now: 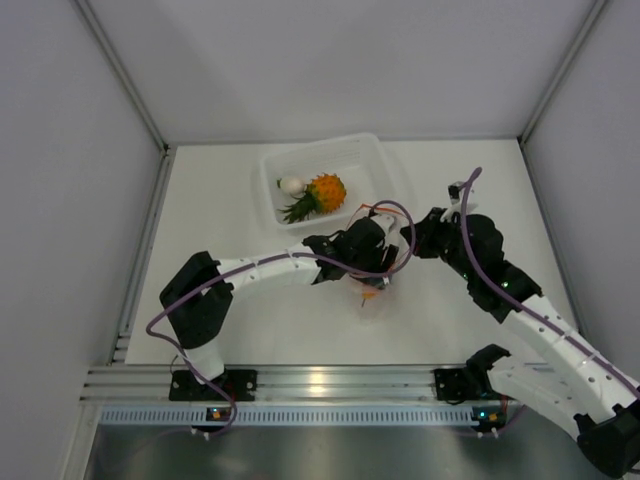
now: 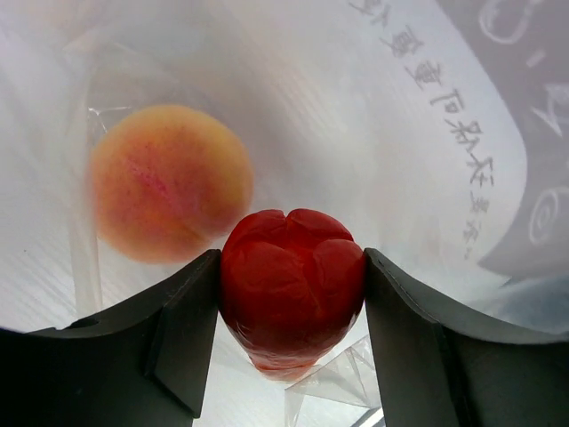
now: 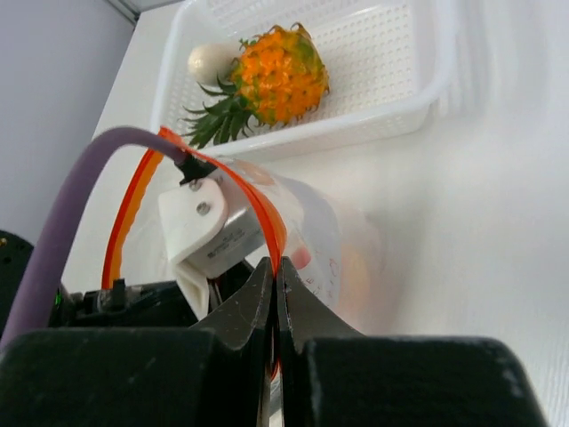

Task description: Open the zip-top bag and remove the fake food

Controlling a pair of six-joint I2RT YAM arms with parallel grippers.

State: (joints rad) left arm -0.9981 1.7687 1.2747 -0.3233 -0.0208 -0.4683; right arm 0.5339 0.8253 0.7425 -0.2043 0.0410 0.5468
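The clear zip-top bag [image 1: 375,290] lies mid-table with its red-orange zip strip [image 3: 258,209] pulled open. My right gripper [image 3: 276,269] is shut on that strip at the bag's mouth. My left gripper [image 2: 292,294] is inside the bag, shut on the small red fruit [image 2: 293,298]. The peach-coloured fruit [image 2: 169,182] lies in the bag, just beyond and left of the red one. The orange pineapple [image 1: 318,195] and the white round vegetable [image 1: 291,185] lie in the tray; both also show in the right wrist view, the pineapple [image 3: 271,80] and the vegetable [image 3: 209,62].
The rigid white tray [image 1: 368,152] stands at the back of the table, just behind the bag; its near rim [image 3: 356,129] is close to the bag's mouth. Grey walls enclose the table on three sides. A purple cable [image 3: 98,151] arcs over the left wrist.
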